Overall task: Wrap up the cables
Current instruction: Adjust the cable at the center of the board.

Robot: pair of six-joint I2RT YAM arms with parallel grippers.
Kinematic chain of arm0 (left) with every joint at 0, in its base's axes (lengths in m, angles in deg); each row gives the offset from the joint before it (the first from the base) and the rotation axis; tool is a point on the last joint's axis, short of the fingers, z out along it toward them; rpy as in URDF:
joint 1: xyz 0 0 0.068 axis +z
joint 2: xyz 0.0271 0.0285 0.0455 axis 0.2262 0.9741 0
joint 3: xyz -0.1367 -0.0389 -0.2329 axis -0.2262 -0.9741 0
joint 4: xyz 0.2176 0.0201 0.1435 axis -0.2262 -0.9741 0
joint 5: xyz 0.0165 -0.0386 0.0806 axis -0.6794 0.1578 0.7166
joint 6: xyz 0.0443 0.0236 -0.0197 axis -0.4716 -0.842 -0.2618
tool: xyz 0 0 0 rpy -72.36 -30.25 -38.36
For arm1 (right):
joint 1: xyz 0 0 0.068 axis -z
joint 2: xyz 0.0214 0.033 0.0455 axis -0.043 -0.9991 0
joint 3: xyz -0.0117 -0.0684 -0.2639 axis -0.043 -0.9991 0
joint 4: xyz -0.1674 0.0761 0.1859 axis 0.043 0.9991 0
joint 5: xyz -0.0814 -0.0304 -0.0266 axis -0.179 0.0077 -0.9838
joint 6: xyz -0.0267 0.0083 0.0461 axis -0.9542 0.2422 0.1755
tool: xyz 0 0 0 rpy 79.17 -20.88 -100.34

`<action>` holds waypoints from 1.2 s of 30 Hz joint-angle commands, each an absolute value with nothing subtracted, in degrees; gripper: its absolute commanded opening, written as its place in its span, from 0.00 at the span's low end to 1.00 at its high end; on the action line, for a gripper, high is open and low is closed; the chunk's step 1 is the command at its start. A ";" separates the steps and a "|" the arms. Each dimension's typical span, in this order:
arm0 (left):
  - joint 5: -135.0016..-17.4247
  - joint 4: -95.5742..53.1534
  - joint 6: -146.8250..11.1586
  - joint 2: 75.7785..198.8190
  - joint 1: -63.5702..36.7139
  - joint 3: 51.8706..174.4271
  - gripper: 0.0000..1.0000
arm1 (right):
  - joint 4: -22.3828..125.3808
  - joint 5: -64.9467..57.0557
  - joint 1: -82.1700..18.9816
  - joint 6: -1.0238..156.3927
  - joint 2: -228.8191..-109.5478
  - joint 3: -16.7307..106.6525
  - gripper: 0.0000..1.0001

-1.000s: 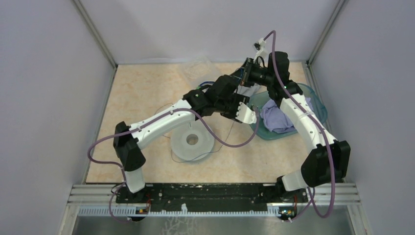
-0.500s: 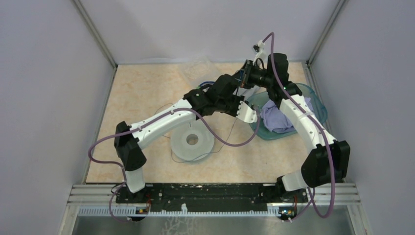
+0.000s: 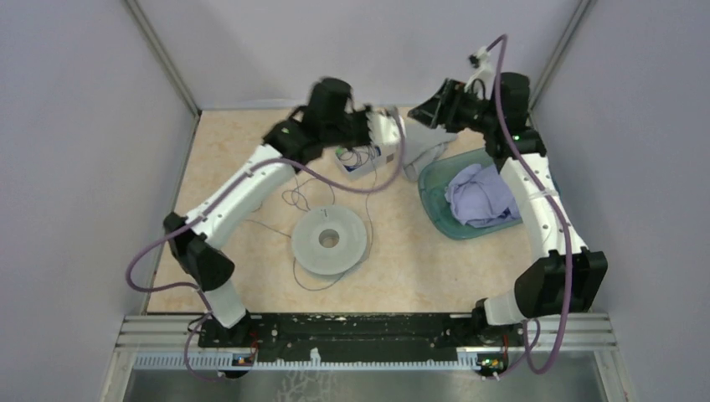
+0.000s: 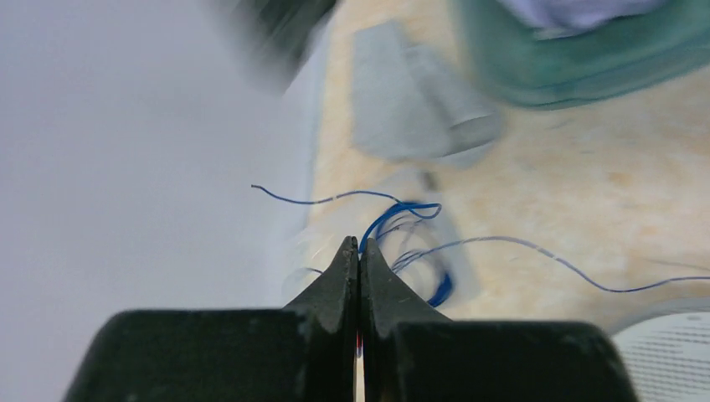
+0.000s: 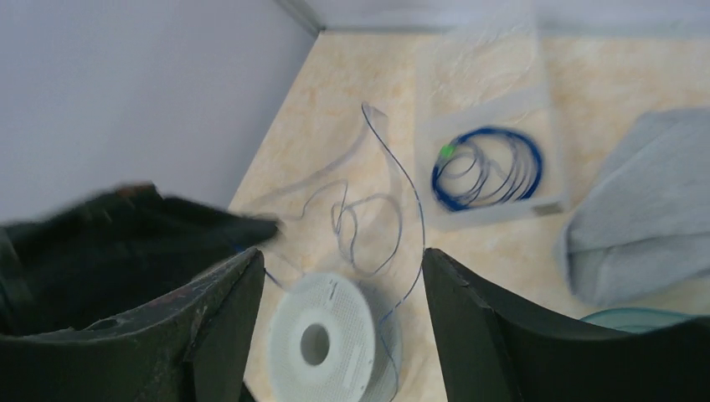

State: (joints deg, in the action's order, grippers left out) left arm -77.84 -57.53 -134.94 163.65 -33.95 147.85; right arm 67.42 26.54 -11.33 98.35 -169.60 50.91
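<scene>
The pale grey spool [image 3: 329, 240] lies flat on the table, also under the right wrist view [image 5: 322, 343]. The thin dark cable [image 3: 295, 198] loops loosely on the table left of and around it [image 5: 400, 180]. My left gripper [image 3: 392, 138] is raised at the back centre, jaws pressed shut [image 4: 359, 247]. A thin strand of the cable leaves its tips and trails off to the right [image 4: 536, 248]. Just right of it, my right gripper [image 3: 423, 113] stands wide open [image 5: 342, 255] with nothing between its fingers, high above the table.
A clear box with a coiled bright blue wire [image 3: 362, 159] lies below the left gripper. A folded grey cloth [image 3: 429, 155] sits beside it. A teal bowl [image 3: 439, 219] holding a purple cloth [image 3: 479, 194] stands at the right. Walls close in at the back and sides.
The left arm swung from beside the bowl up toward the back centre while its jaws closed. The right gripper opened and drew back to the right. The cable now trails from the left gripper.
</scene>
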 commanded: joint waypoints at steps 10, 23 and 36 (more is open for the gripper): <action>-87.05 -42.48 -111.67 144.47 6.18 155.98 0.00 | 65.72 31.20 -4.75 92.25 -164.99 56.06 0.74; -108.51 -39.81 -83.84 144.42 6.73 157.75 0.00 | 60.48 36.52 -17.45 78.40 -172.98 38.11 0.72; -97.71 -41.21 -79.17 152.45 -17.02 157.23 0.00 | 33.74 35.59 -24.44 88.44 -172.99 15.43 0.73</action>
State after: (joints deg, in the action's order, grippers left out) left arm -99.52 -42.21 -84.47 150.23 -14.04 154.95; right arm 48.05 36.38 -22.87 84.85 -174.75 19.00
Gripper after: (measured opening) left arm 0.007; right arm 0.736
